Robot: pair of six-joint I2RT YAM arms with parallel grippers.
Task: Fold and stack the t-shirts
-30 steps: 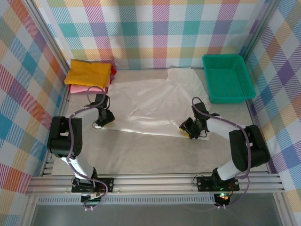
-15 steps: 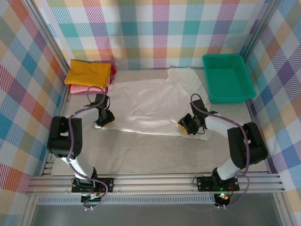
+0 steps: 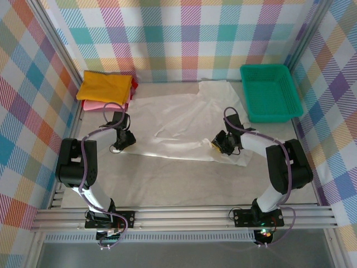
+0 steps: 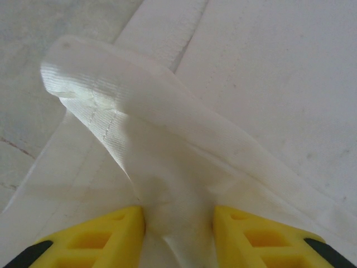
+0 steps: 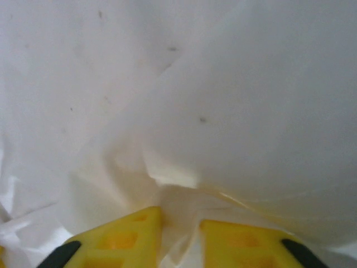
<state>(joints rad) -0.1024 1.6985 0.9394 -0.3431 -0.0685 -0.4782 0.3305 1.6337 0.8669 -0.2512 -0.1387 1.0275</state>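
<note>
Since the earlier frame the right gripper point(image 3: 221, 143) has shifted away from the arm bases and slightly left, further onto the near edge of the white t-shirt point(image 3: 178, 125), and its jaws have drawn closer together. The left gripper point(image 3: 118, 146) has kept its position at the shirt's near left corner.

The table point(image 3: 167, 181) carries all items. The white t-shirt is the largest of them. It lies spread open across the middle of the table, between the two grippers, with one part reaching toward the back wall next to the green basket point(image 3: 265, 67). The cloth shows creases near its centre.

The green basket stands in the back right corner, just beside the shirt's far right part.

A folded stack lies in the back left corner, apart from the white t-shirt. The mustard-yellow t-shirt point(image 3: 106, 86) is on top. The pink t-shirt point(image 3: 93, 105) shows beneath it at the near edge. The red t-shirt point(image 3: 133, 85) shows as a thin strip at the right side.

Left gripper, wrist view point(image 4: 178, 234): the yellow fingers point(image 4: 95, 240) stand on either side of a raised fold of the shirt's hemmed edge. The cloth fills the gap and touches both fingers, but the gripper is still part open, not clamped on the white t-shirt.

Right gripper, wrist view point(image 5: 181, 237): the fingers point(image 5: 117, 240) stand close together with a bunched fold of white cloth between them. The gripper is closing on the white t-shirt.
</note>
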